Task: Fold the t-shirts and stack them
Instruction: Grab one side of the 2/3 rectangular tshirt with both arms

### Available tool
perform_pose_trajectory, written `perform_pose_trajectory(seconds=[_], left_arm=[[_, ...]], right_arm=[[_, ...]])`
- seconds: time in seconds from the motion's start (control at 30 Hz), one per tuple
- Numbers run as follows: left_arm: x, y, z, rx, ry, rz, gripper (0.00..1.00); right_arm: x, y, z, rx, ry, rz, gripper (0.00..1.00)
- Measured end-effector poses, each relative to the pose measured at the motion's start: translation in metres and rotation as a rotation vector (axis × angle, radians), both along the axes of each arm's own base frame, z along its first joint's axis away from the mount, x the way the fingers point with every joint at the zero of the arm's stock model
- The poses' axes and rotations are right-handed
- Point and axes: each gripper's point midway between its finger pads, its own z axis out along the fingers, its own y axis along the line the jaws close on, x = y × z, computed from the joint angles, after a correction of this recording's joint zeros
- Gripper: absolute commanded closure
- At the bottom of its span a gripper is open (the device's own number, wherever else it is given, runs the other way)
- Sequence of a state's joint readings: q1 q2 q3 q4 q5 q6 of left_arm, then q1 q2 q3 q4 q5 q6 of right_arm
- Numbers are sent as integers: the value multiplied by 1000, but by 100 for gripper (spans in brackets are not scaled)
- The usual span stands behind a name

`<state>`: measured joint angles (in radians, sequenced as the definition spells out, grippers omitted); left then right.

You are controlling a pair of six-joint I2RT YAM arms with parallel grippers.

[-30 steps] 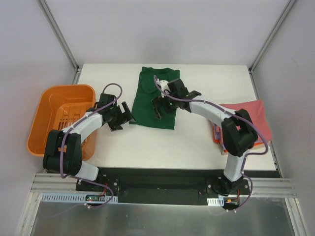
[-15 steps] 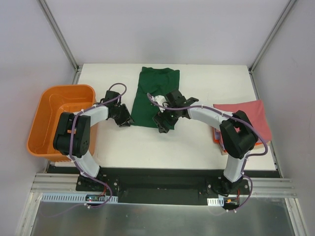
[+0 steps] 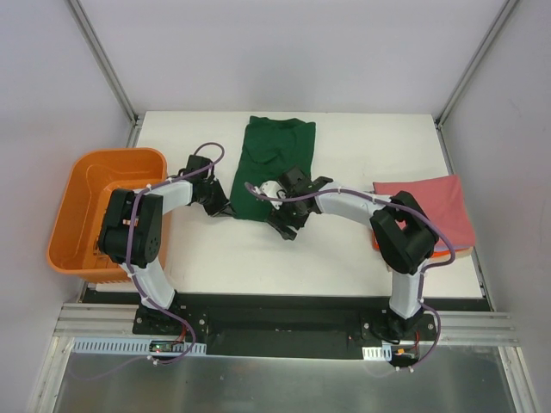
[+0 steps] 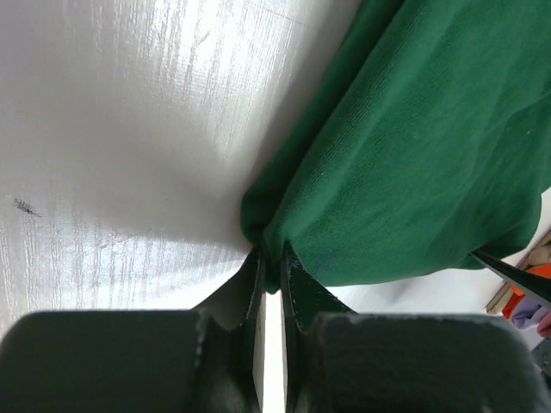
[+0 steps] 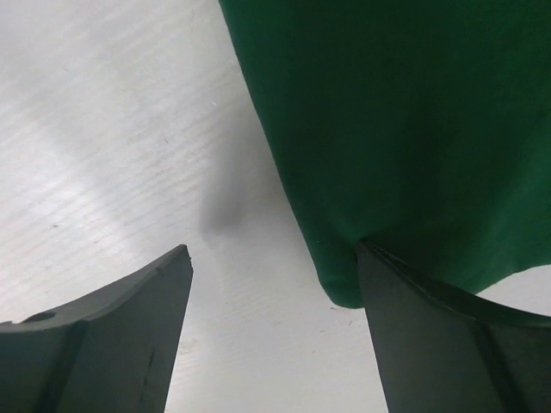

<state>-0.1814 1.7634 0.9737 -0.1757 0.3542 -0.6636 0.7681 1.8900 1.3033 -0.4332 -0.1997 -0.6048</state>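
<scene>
Left gripper [image 4: 269, 265] is clamping tight on the dark green t-shirt [image 4: 405, 146] at its lower-left hem corner. Right gripper [image 5: 274, 251] is gaping wide astride the lower-right corner, gripping nothing. White table [image 3: 344, 258] is showing below the hem. The top view is showing the pink-red folded shirt [image 3: 430, 202] at right and the orange basket [image 3: 86, 198] at left.

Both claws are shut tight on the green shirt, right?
Not quite. Only the left claw is shut on the green shirt. The right claw is wide open at the shirt's corner; the right wrist view shows it.
</scene>
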Motion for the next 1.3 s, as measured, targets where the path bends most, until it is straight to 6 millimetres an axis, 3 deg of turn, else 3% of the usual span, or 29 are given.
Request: perform_pose_trajectory(seconds=[0.2, 0.37, 0.53, 0.7, 0.83, 0.93, 1.07, 1.2, 1.3], left_arm=[[0, 0, 0, 1, -1, 1, 100], [2, 1, 0, 5, -8, 2, 100], [2, 1, 1, 5, -10, 2, 100], [-1, 2, 3, 10, -24, 0, 100], [-10, 5, 6, 17, -41, -6, 100], [-26, 9, 11, 18, -54, -6, 100], [-52, 15, 27, 16, -99, -2, 100], [-75, 29, 58, 50, -213, 35, 100], [-90, 42, 87, 78, -325, 79, 100]], right_arm=[[3, -10, -13, -70, -4, -5, 25], [11, -17, -16, -112, -41, -26, 36], [18, -20, -16, -131, -80, -41, 56], [24, -20, -17, -135, -131, -49, 84], [19, -18, -15, -99, -147, -43, 97], [0, -18, -13, -58, -116, -19, 99], [-43, -8, -4, 14, -44, 39, 99], [-92, 12, 22, 116, 28, 104, 99], [-136, 34, 53, 233, 117, 156, 99]])
